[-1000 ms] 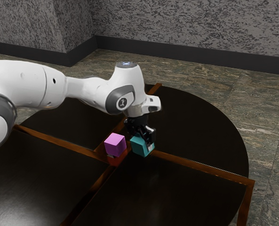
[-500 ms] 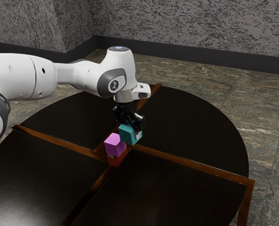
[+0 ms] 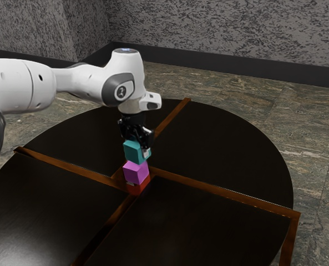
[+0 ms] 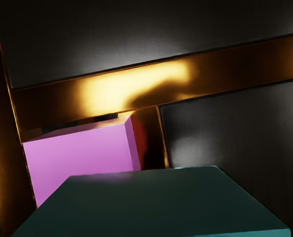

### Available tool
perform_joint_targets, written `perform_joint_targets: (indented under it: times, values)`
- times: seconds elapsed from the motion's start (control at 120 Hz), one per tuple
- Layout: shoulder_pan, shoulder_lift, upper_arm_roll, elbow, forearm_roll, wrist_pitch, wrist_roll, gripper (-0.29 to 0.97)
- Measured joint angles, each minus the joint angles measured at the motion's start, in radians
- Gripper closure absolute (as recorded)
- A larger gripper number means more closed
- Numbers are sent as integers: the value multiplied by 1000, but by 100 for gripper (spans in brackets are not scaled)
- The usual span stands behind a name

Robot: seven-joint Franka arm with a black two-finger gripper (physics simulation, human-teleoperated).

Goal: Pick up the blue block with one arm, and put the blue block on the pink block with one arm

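1. Arm (image 3: 36,91): smooth glossy white shell with grey joint rings, rounded segments, reaching in from the exterior view's left.
2. Tool (image 3: 135,144): black, two fingers pointing down, closed narrowly on the blue block from two sides.
3. Blue block (image 3: 133,151): matte teal cube with flat faces, slightly turned, held in the tool directly over the pink block. Whether the two touch cannot be told. In the wrist view, the blue block (image 4: 151,202) lies close under the hand.
4. Pink block (image 3: 135,172): matte magenta cube, upright, resting on a red block (image 3: 135,188) at the crossing of the bench's strips. The wrist view shows the pink block (image 4: 79,158) just past the blue one.
5. Bench (image 3: 225,155): round, dark and polished, split into quarters by raised reddish-brown wooden strips (image 3: 225,194).
6. Floor (image 3: 308,127): mottled brown-grey stone.
7. Wall (image 3: 236,27): rough speckled grey with a dark baseboard.
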Motion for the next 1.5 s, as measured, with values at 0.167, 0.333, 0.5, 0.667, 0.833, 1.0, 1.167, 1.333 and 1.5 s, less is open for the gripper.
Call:
perform_joint_targets:
  times: [0.167, 0.333, 0.5, 0.667, 0.833, 1.0, 1.167, 1.333, 1.5]
  values:
    - [2, 2, 40, 0, -13, -1, 29, 32]
    - [2, 6, 54, -1, -31, 1, 57, 32]
    - [2, 29, 55, -2, -41, 5, 79, 31]
    - [3, 45, 55, -2, -45, 8, 95, 32]
    - [2, 47, 55, -1, -45, 10, 107, 33]
    - [2, 44, 56, 13, -43, 12, 115, 34]
    - [0, 42, 67, 14, -38, 46, 111, 35]
    - [-7, 40, 79, 9, -32, 81, 89, 35]
    - [-10, 35, 79, 4, -34, 96, 36, 35]
